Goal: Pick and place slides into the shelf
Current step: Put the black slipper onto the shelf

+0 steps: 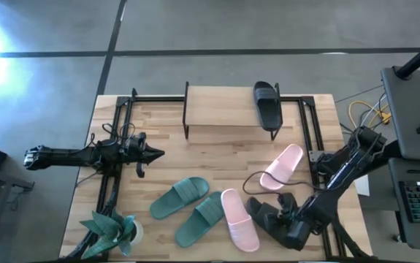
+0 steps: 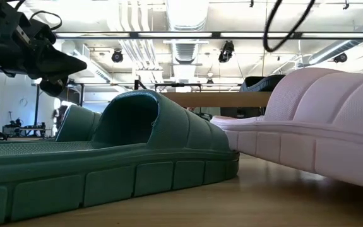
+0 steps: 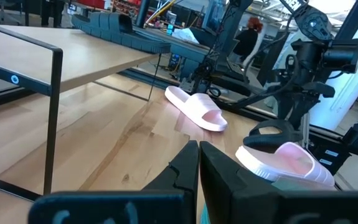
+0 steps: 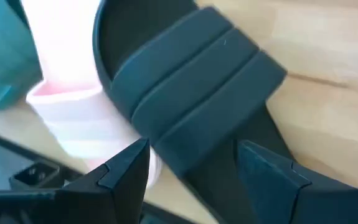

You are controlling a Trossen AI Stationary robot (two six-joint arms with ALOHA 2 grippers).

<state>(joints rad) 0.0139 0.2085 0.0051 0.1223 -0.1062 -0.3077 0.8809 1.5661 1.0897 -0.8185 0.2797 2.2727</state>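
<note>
A black slide (image 1: 256, 207) lies on the table near its near right corner, its wide strap (image 4: 191, 93) seen close in the right wrist view. My right gripper (image 4: 194, 165) is open and low over it, one finger on either side of the strap; I see no touch. A second black slide (image 1: 268, 104) rests on the shelf (image 1: 220, 108) at its right end. Two dark green slides (image 1: 180, 197) (image 1: 202, 218) and two pink slides (image 1: 240, 219) (image 1: 283, 166) lie sole-down on the table. My left gripper (image 1: 157, 153) is shut and hovers left of the shelf.
A potted green plant (image 1: 111, 230) stands at the near left corner. Black metal frames (image 1: 118, 139) (image 1: 313, 139) run along the table's left and right sides. A dark cable (image 1: 253, 177) loops beside the farther pink slide. Bare wood lies between the shelf and the slides.
</note>
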